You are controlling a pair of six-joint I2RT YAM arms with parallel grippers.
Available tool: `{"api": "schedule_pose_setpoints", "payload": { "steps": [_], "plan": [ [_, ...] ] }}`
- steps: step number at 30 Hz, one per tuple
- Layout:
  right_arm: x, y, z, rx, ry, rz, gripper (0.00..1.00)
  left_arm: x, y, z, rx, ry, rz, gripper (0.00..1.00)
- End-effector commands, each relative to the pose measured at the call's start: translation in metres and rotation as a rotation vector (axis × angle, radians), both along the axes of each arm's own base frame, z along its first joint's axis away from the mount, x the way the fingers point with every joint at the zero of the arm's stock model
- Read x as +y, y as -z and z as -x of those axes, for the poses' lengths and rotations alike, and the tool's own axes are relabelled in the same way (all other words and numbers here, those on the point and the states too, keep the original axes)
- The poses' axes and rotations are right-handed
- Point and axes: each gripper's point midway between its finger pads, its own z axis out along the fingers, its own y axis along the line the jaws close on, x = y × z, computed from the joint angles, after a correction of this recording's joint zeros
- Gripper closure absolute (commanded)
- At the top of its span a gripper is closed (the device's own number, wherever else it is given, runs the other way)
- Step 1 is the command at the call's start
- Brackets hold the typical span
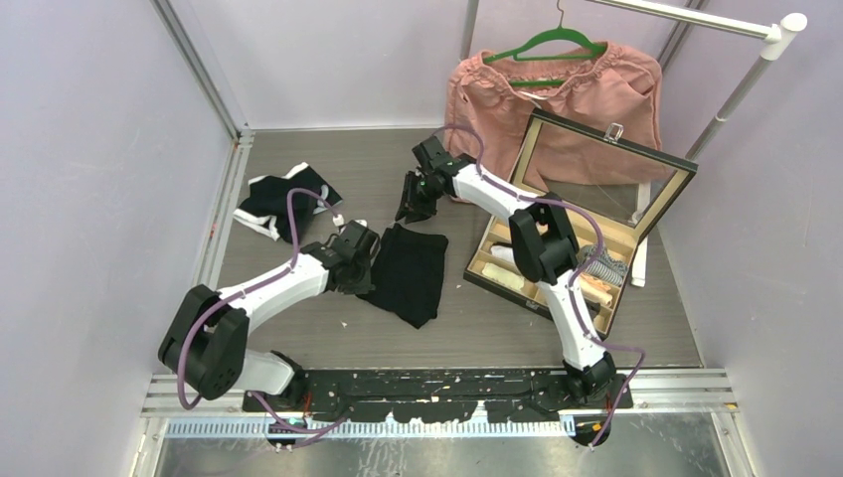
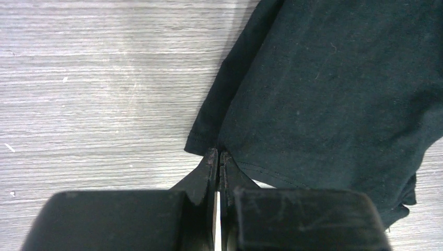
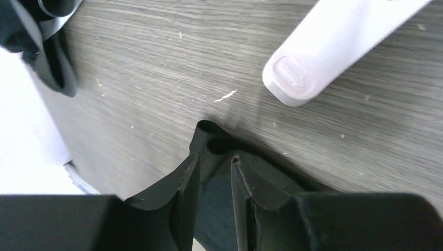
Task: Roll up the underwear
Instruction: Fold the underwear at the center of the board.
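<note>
Probably a robotics test cell, lilac panel walls [image 1: 89, 149], aluminium frame post [image 1: 196, 65], robot arm [image 1: 283, 286] on mounting rail [image 1: 447, 381].

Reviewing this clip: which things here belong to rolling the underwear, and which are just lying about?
Job: black cloth briefs at centre, pinched by left gripper, right gripper open; crumpled black-and-white cloth briefs, untouched.
Lying about: pink garment on green plastic hanger; open wooden box with glass lid; white metal clothes rail.

We count two soft cloth briefs: plain black brief [image 1: 410, 273], black-and-white brief [image 1: 283, 204]. One pink cloth garment [image 1: 596, 89], one green clothes hanger [image 1: 557, 42], one open wooden box [image 1: 502, 286].
</note>
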Motion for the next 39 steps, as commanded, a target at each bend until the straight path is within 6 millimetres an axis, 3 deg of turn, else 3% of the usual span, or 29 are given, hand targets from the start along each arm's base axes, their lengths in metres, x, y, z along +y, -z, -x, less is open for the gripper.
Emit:
{"api": "schedule_pose_setpoints", "payload": {
  "steps": [1, 4, 7, 13, 20, 21, 24, 28, 32, 36, 39],
  "plan": [
    [0.028, -0.074, -0.004, -0.093, -0.068, -0.3, 0.65, 0.008, 0.002, -0.004, -0.012, -0.051, -0.002, 0.97],
    [0.017, -0.081, -0.007, -0.121, -0.059, -0.336, 0.55, 0.008, -0.002, -0.003, -0.02, -0.055, 0.013, 0.87],
    [0.002, -0.077, -0.006, -0.121, -0.045, -0.306, 0.51, 0.009, -0.006, 0.0, -0.028, -0.059, 0.026, 0.76],
    [-0.059, -0.066, -0.005, -0.22, 0.036, 0.001, 0.44, 0.017, -0.019, 0.002, -0.073, -0.082, 0.026, 0.57],
    [-0.13, -0.108, 0.007, -0.448, 0.128, 0.23, 0.39, 0.012, -0.025, -0.008, -0.111, -0.08, 0.067, 0.5],
    [-0.133, -0.113, 0.01, -0.478, 0.131, 0.22, 0.35, 0.012, -0.024, -0.009, -0.108, -0.081, 0.073, 0.5],
    [-0.125, -0.12, 0.022, -0.527, 0.103, 0.06, 0.02, 0.012, -0.019, -0.011, -0.094, -0.082, 0.09, 0.5],
    [-0.127, -0.114, 0.02, -0.448, 0.133, -0.15, 0.0, 0.011, -0.014, -0.013, -0.086, -0.093, 0.145, 0.5],
    [-0.134, -0.103, 0.02, -0.423, 0.137, -0.033, 0.0, 0.01, -0.015, -0.012, -0.091, -0.092, 0.187, 0.5],
    [-0.116, -0.097, 0.032, -0.489, 0.065, 0.148, 0.0, 0.009, -0.016, -0.012, -0.11, -0.081, 0.205, 0.48],
    [-0.085, -0.092, 0.039, -0.46, 0.057, 0.127, 0.0, 0.006, -0.016, -0.014, -0.115, -0.068, 0.225, 0.49]
  ]
}}
